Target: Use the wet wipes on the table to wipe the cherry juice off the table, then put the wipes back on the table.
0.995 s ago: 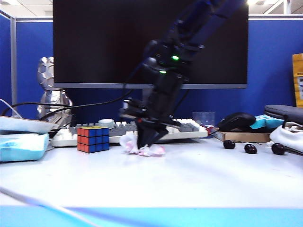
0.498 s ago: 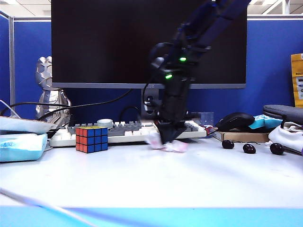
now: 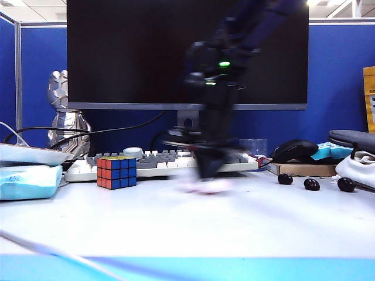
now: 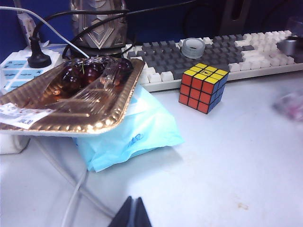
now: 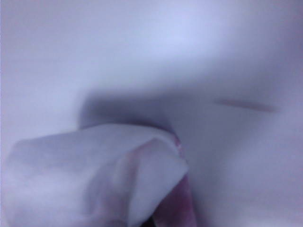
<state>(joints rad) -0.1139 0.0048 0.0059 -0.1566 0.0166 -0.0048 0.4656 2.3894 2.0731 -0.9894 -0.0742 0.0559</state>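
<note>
The wet wipes point(image 3: 204, 187) are pinched in the right gripper point(image 3: 208, 171), whose jaws are closed tight on the crumpled sheet and press it down onto the table point(image 3: 246, 222), directly beneath the fingertips and just in front of the keyboard point(image 3: 158, 164). In the right wrist view you see the pink-stained fold point(image 5: 94, 179) bunched right against the camera, with one thin streak of cherry juice point(image 5: 246, 106) on the table a little beyond it. Expect a thin sheet gripped this way to slip or tear if the stroke drags hard, leaving that streak smeared and not lifted. Keep the stroke clear of the keyboard behind the gripper and the Rubik's cube point(image 3: 116, 171) off to its side. The left gripper point(image 4: 132, 216) sits with its fingers together, holding nothing, well apart from the work.
</note>
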